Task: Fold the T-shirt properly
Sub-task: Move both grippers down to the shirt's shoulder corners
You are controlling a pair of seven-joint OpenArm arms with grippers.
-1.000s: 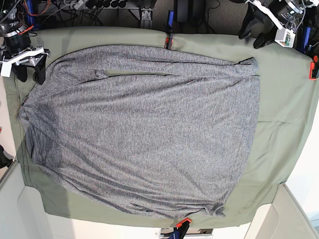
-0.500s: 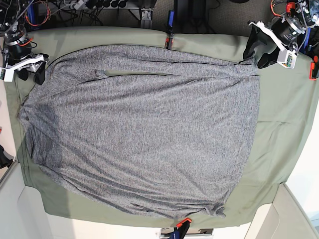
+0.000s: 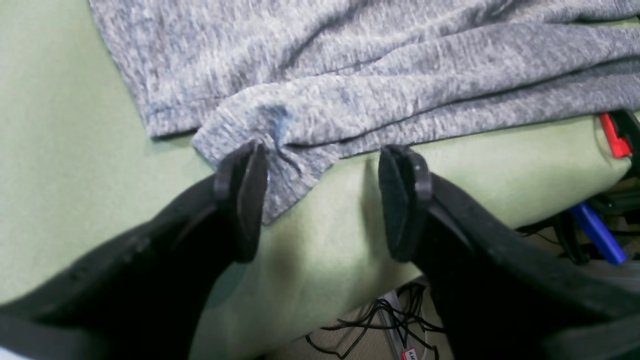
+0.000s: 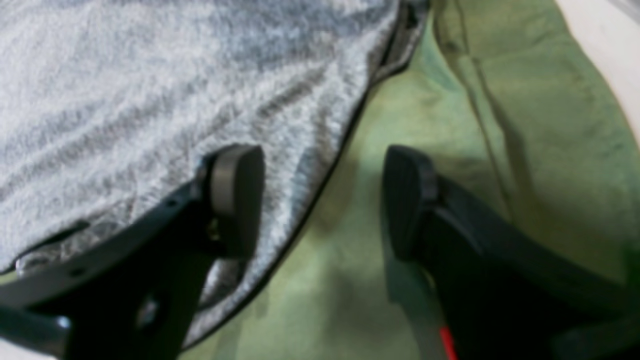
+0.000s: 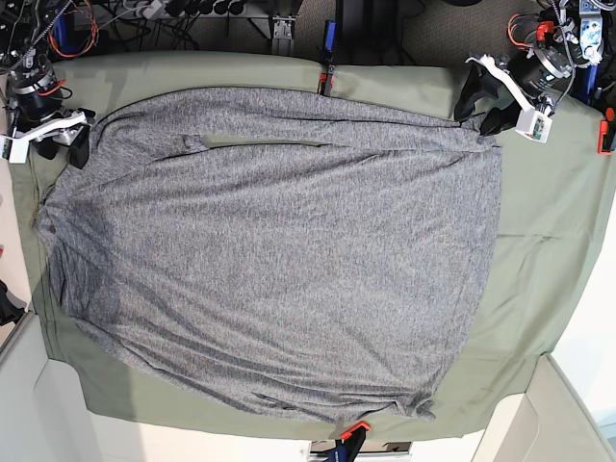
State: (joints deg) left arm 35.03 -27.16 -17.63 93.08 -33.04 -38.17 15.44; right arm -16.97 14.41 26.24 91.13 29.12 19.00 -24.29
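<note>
The heather-grey T-shirt (image 5: 279, 250) lies spread flat on the olive-green cloth (image 5: 539, 192), with one long sleeve folded across its upper edge. My left gripper (image 5: 481, 111) is open at the shirt's upper right corner. In the left wrist view the left gripper (image 3: 325, 152) straddles that corner of the T-shirt (image 3: 350, 75), one finger (image 3: 247, 190) touching the hem. My right gripper (image 5: 62, 147) stands open at the upper left shoulder. In the right wrist view the right gripper (image 4: 322, 165) spans the edge of the T-shirt (image 4: 150, 90), one finger over fabric, the other over green cloth.
Orange clamps (image 5: 325, 79) (image 5: 605, 130) (image 5: 354, 430) pin the cloth to the table edges. Cables and gear crowd the far edge (image 5: 192, 19). A red clamp (image 3: 612, 135) and a blue handle (image 3: 597, 232) sit just right of my left gripper.
My left gripper has come down and in from off the table's corner to the shirt's upper right corner. The right gripper has also come down and shifted a little. The shirt lies as before.
</note>
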